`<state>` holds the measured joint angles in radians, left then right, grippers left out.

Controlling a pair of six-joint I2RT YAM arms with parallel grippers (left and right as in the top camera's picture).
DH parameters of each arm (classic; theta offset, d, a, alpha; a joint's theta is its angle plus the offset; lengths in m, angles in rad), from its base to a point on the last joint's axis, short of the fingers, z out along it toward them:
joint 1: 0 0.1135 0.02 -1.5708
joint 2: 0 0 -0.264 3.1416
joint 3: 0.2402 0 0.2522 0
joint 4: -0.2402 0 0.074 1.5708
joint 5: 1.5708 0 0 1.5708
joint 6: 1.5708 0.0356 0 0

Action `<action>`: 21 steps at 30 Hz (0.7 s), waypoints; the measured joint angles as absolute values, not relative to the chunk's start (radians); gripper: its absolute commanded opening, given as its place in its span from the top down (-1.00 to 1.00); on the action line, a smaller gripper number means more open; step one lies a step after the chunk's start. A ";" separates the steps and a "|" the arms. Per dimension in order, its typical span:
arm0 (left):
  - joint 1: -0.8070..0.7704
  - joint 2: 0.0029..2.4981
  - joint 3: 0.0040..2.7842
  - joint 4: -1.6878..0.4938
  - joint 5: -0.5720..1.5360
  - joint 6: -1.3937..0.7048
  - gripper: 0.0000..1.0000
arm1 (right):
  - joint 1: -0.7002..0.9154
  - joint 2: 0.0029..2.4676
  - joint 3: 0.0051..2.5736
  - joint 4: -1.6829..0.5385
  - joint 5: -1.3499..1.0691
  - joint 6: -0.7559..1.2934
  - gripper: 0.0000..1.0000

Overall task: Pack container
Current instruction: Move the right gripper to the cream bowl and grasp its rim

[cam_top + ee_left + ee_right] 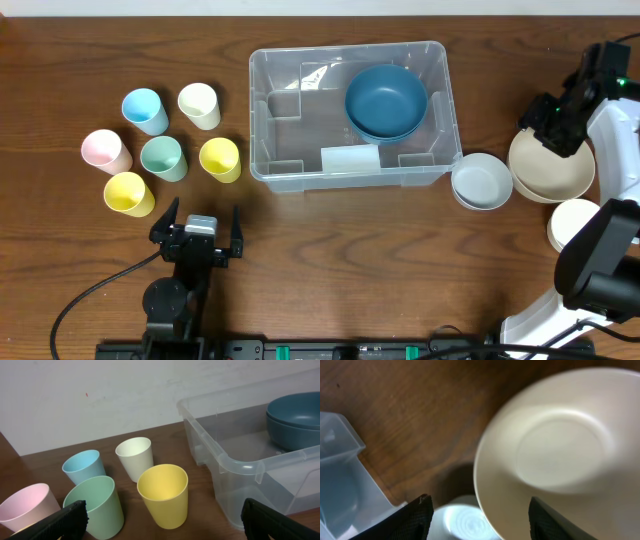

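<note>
Right wrist: the right gripper (479,504), partly open, straddles the rim of the beige bowl (560,450) right of the container (340,475), so I'd pinch squarely before lifting.

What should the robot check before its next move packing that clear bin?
1. Room in the container: ok, its left half is bare beside the blue bowls.
2. Left gripper open and empty: ok.
3. Right gripper open above the beige bowl: ok.
4. Grip lined up on that bowl's rim: cannot tell, the wrist view is blurred.
5. Cups upright, apart from the container: ok.
</note>
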<state>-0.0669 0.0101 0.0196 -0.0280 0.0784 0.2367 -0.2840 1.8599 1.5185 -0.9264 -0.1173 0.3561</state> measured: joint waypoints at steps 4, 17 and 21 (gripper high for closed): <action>-0.067 0.010 0.020 -0.028 0.078 0.236 -0.96 | -0.271 1.860 1.462 -0.838 -0.108 0.367 -0.20; -0.067 0.010 0.020 -0.028 0.078 0.236 -0.96 | -0.270 1.864 1.332 -0.665 -0.081 0.401 0.03; -0.067 0.010 0.020 -0.028 0.078 0.236 -0.96 | -0.270 1.893 1.332 -0.652 -0.078 0.402 0.20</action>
<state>-0.0669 0.0105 0.0196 -0.0280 0.0784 0.2363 -0.2699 1.8935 1.3315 -0.6518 -0.0776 0.4023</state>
